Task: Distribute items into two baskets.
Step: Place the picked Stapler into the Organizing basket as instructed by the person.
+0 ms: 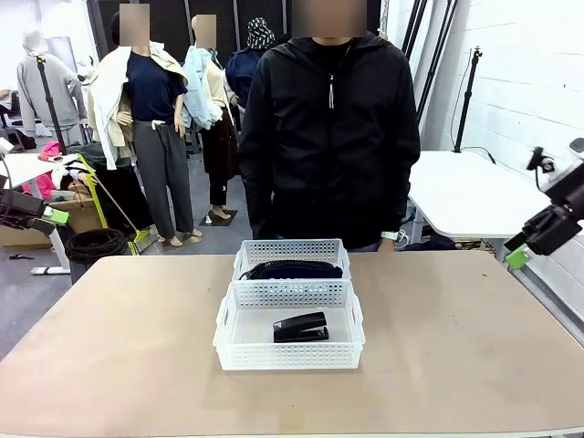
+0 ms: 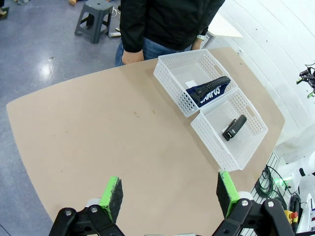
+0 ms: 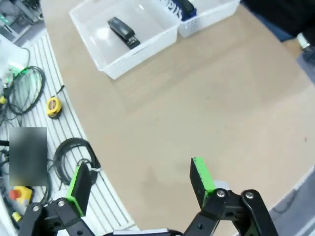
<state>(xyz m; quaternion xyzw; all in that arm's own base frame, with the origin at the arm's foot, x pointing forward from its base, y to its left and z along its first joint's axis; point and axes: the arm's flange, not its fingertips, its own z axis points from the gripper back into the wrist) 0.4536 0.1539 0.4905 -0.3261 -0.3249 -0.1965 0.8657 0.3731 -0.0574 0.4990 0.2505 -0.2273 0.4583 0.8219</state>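
Two white mesh baskets stand end to end at the table's middle. The nearer basket [image 1: 290, 354] [image 2: 212, 143] [image 3: 112, 69] holds the black stapler [image 1: 300, 327] [image 2: 234, 127] [image 3: 122, 31]. Lying in the farther basket [image 1: 292, 247] [image 2: 170, 86] [image 3: 209, 18] is the navy pouch [image 1: 294, 270] [image 2: 209, 91] [image 3: 180, 7], its white lettering readable in the left wrist view. My left gripper [image 1: 55, 216] [image 2: 168, 194] hangs open and empty, high off the table's left side. Off the right side my right gripper [image 1: 518, 256] [image 3: 140, 179] is also raised, open and empty.
A person in a black jacket [image 1: 328, 137] stands at the far edge right behind the baskets, arms down. Bare tabletop [image 1: 119, 328] surrounds the baskets. A white side table [image 1: 474, 192] stands back right. Cables [image 3: 74, 152] and a tape measure [image 3: 53, 106] lie on a white slatted ledge beside the table.
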